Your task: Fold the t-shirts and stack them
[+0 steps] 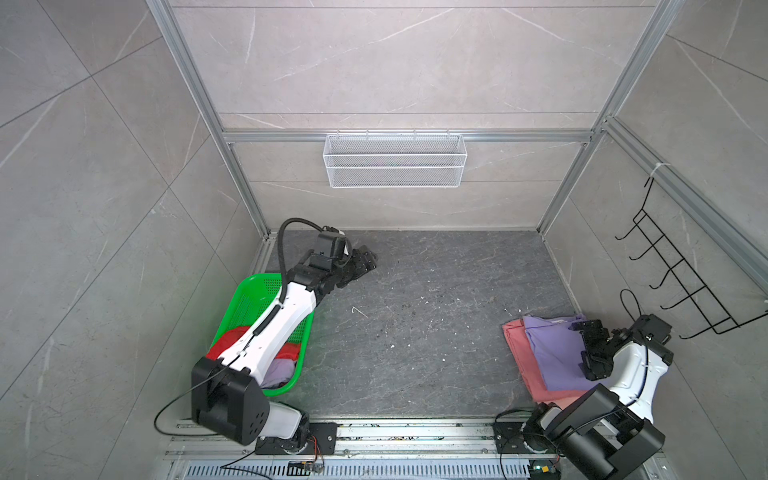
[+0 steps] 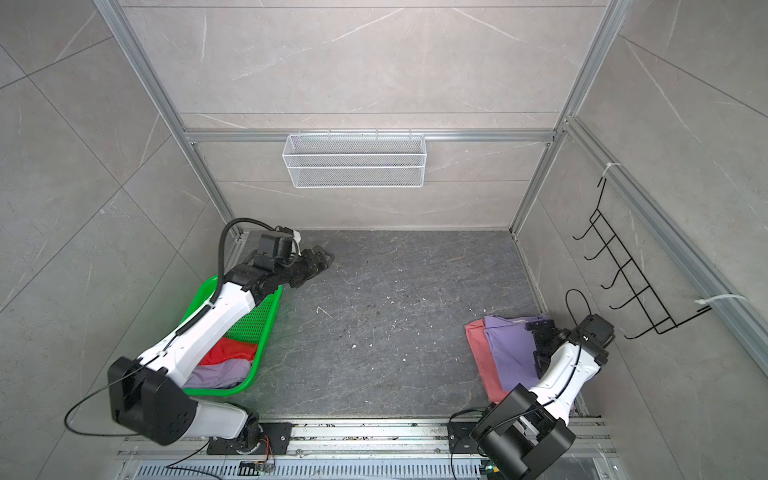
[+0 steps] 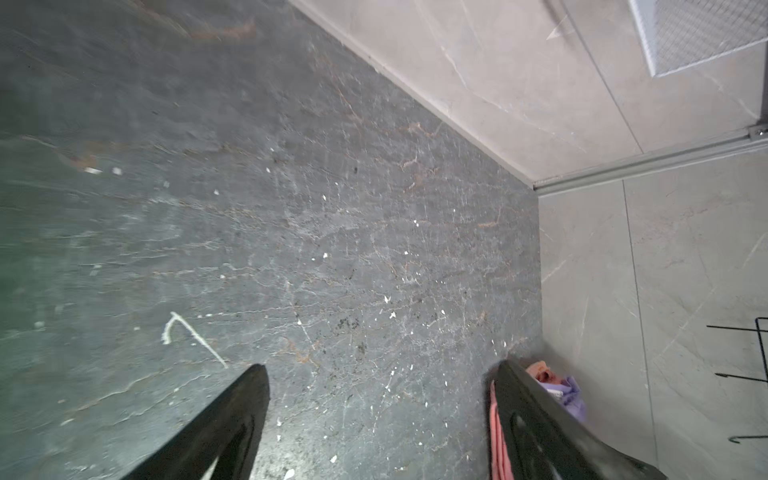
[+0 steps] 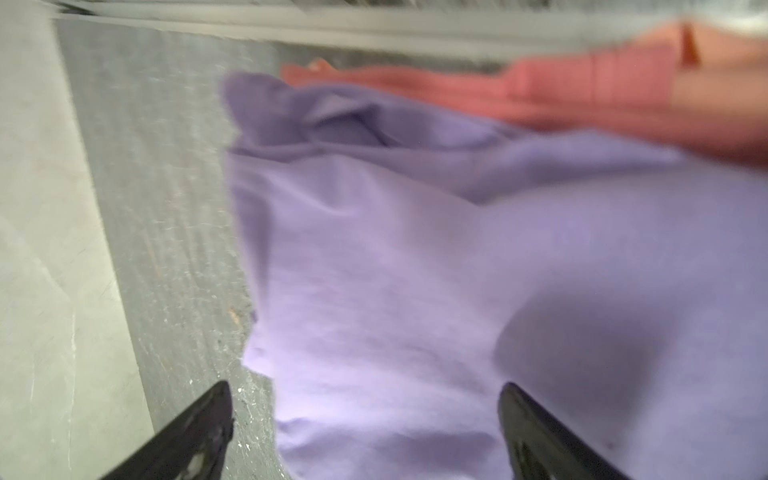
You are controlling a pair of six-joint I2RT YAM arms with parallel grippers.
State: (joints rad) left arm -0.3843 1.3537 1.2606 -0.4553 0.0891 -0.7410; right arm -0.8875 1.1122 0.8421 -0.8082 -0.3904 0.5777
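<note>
The left arm [image 1: 295,318] is clad in white shells, joined by blocky black housings (small round holes are seen in the shoulder one). A thin black cable [image 1: 266,318] is clipped along its white link, and a ribbed black hose [image 1: 281,253] is looped above. The right arm [image 1: 631,365] is built alike. The left claw [image 1: 368,259] and right claw [image 1: 587,349] are black.

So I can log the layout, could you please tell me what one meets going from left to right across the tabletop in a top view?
Green basket → left gripper → pink shirt → lavender shirt → right gripper.
</note>
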